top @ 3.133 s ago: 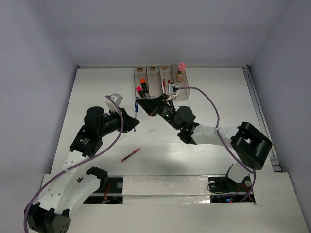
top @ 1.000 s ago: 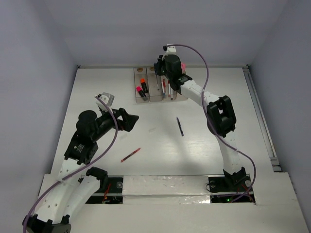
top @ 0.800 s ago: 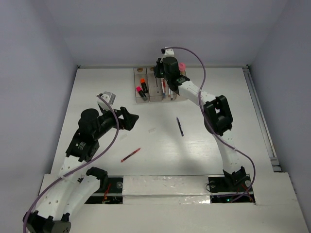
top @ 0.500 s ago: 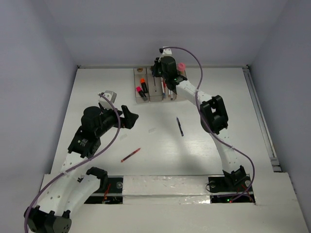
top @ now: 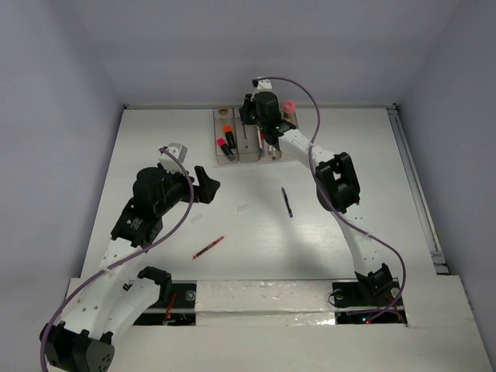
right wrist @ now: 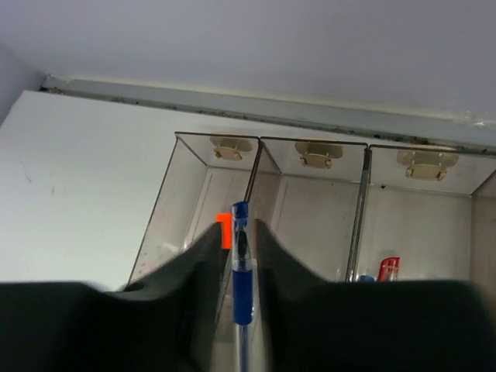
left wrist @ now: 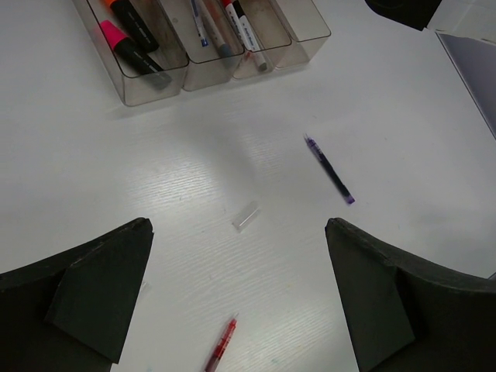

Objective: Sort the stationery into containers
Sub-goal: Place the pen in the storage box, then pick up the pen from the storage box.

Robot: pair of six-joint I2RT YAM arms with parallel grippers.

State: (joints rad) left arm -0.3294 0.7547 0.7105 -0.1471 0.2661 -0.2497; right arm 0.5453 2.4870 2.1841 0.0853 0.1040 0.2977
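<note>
Right pincer: the right gripper (right wrist: 239,229) is pinching a thin clear-barrelled blue pen (right wrist: 242,288) between its black fingers (right wrist: 198,271), with the pen's end poking out past the tips.
Held pen's place: it is hanging above the row of clear brownish plastic bins (right wrist: 194,186) at the far edge. In the wrist view it is lining up with the wall between the leftmost bin and the second, and I cannot tell which of the two it is over.
Left pincer: the left gripper (left wrist: 236,256) is hovering spread wide over the white table (left wrist: 93,155), holding nothing.
Loose items: a dark blue pen (left wrist: 328,169) and a thin red pen (left wrist: 220,345) are lying on the table with a small clear scrap (left wrist: 245,215) between them, all well apart from the bins.
Leftmost bin: an orange-capped black highlighter (top: 228,132) and a pink-capped black highlighter (left wrist: 128,48) are lying inside.
Third bin: a white marker (left wrist: 249,39) is lying inside.
Right end of row: a pink-capped beige glue stick (top: 289,107) is standing upright, partly hidden by the right arm.
</note>
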